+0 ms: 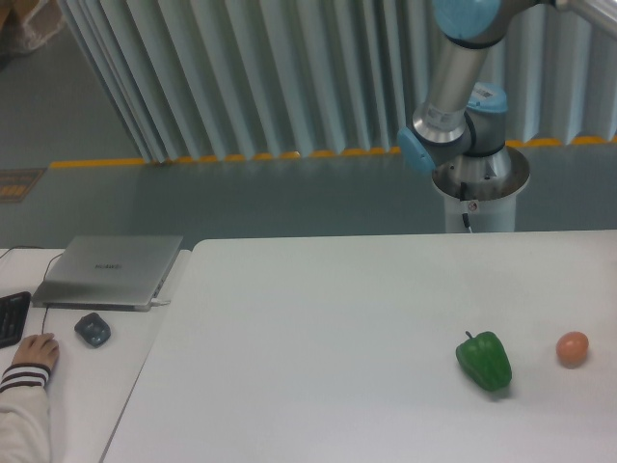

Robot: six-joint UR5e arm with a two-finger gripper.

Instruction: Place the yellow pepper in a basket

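Fingers are out of frame, so no read on whether they're wide, narrow, or carrying anything; only the arm's base column and lower joints [463,116] show, behind the table's far right edge, with a link running off the top right corner. Yellow pepper isn't visible either, and no basket shows anywhere in this view. My guess is the step in hand is either transport or a re-approach off the right side, but that's inference, not something shown. On the white table [318,328] sit a green bell pepper [484,360] and, well apart to its right, a small orange-pink ball [572,347]; both are wrong targets. To do this well: keep any travel path high enough to clear those two, come down on the basket vertically, and release low so a rounded glossy pepper doesn't bounce or roll out. On the side desk at left are a closed laptop [108,270], a mouse [93,330] and a person's hand [37,352] beside a keyboard corner; keep swings away from that side.
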